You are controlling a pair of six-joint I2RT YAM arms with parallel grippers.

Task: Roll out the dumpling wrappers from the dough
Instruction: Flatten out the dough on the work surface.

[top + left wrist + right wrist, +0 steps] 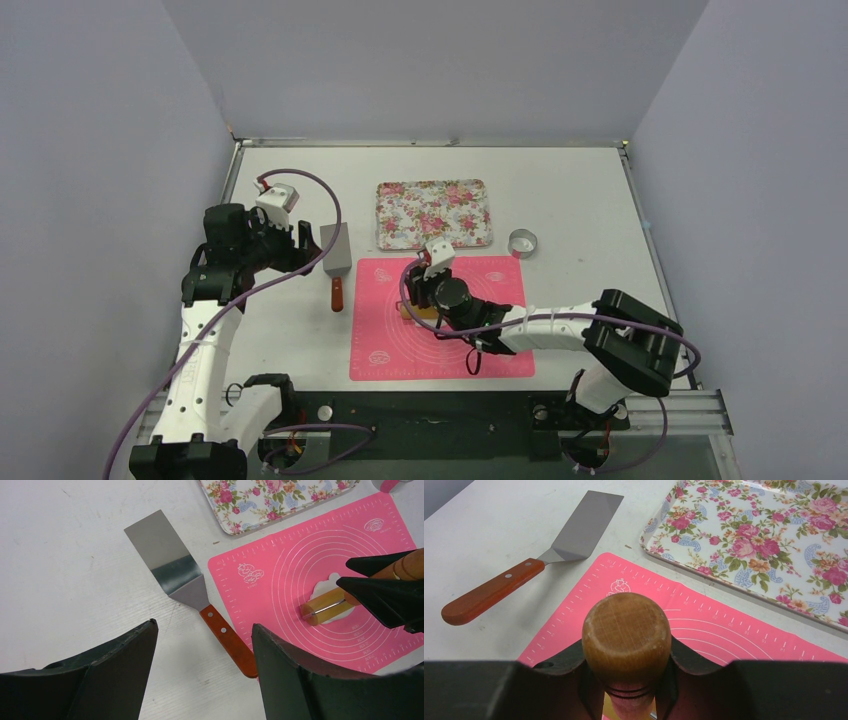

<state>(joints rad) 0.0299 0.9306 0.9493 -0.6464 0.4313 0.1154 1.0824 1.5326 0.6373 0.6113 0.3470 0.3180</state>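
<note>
While the right jaws clench the wooden handle of the pin (325,607), its barrel lies across the dough (327,583), a small white flattened lump near the middle of the pink mat (300,545). The left jaws hang released above the tabletop (580,190), near the spatula (170,565), which lies just off the mat's left edge. Beyond the mat sit the tray (433,213) and the ring cutter (522,243).

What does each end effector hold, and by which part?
The right end effector grips the rolling pin by its handle end. The left end effector is open, holding nothing.
</note>
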